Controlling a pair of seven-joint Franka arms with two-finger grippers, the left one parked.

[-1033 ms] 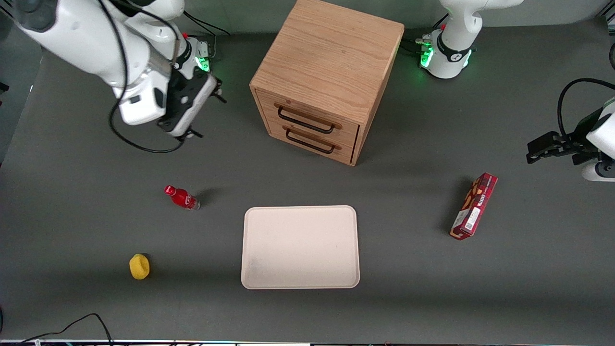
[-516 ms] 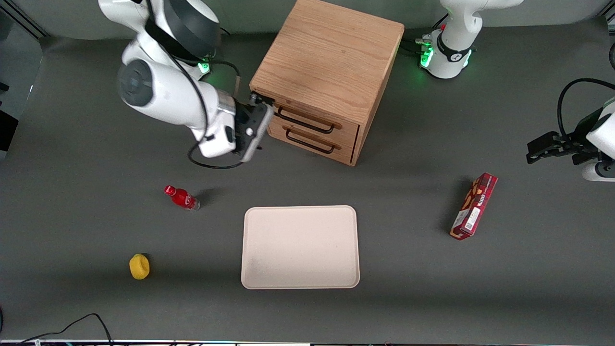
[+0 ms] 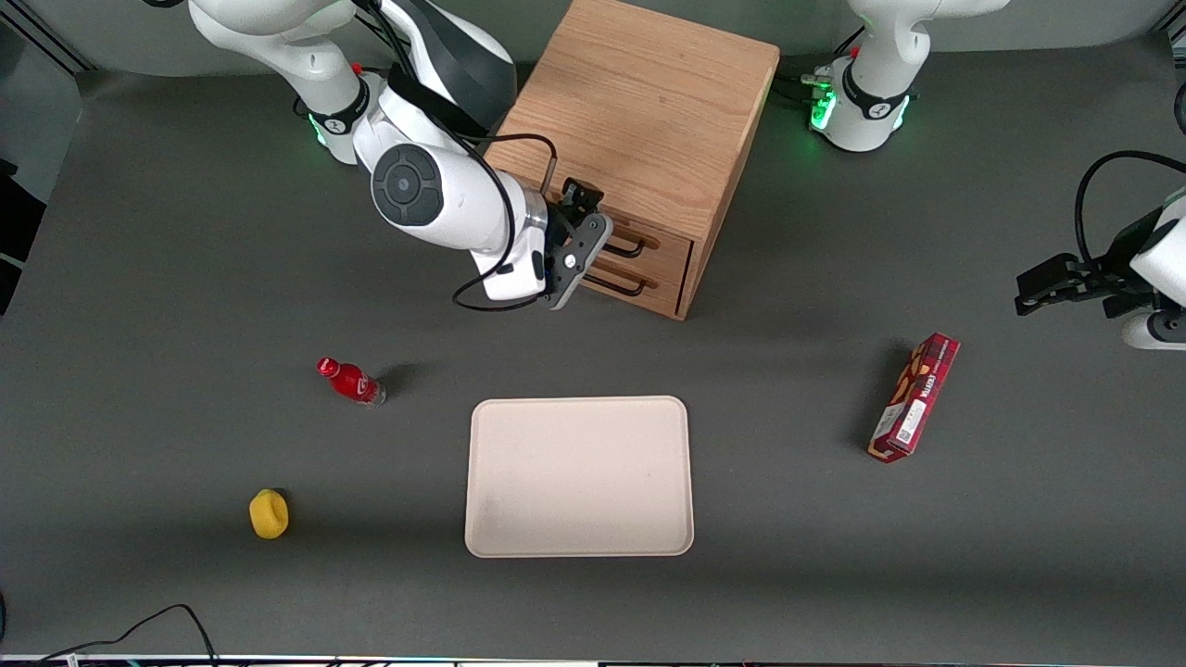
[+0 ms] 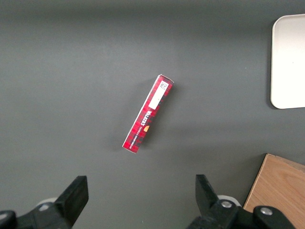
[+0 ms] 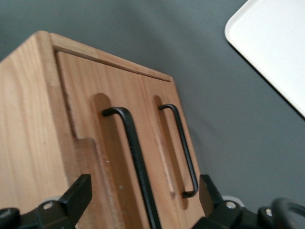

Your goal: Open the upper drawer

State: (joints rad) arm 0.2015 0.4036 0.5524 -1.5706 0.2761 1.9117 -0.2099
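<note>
Gripper: the right arm's gripper (image 3: pixel 579 245) hung right in front of the wooden cabinet (image 3: pixel 639 102), fingers spread wide, holding nothing; in the wrist view the gripper (image 5: pixel 143 193) straddled a black bar handle.
Task's thing: the upper drawer (image 3: pixel 662 239) sat shut in the cabinet, flush with the front, above its lower twin drawer (image 3: pixel 649 283).
Risk, wrong bar: the lower handle (image 5: pixel 183 148) ran just beside the upper handle (image 5: pixel 133 148), so a small drop in height would likely close the fingers on the wrong drawer.
Risk, slip: the bar was thin and sat in a shallow recess; fingers closing off-centre or too shallow would probably slide off on the pull.
Risk, cabinet drag: nothing visible anchored the cabinet, so a stiff drawer or a skewed pull might drag or turn the whole box.
Surface, nearest: a dark grey table (image 3: pixel 185 278), matte and flat, with a black cable at the edge closest to the camera.
Surface, middle: a pale empty tray (image 3: pixel 474 482); a small yellow object (image 3: pixel 269 513), possibly a lemon; a red bottle (image 3: pixel 350 381); a red carton (image 3: pixel 914 396) toward the parked arm's end.
Room to pull: bare table lay between the cabinet front and the tray, which looked enough for the drawer's travel.
</note>
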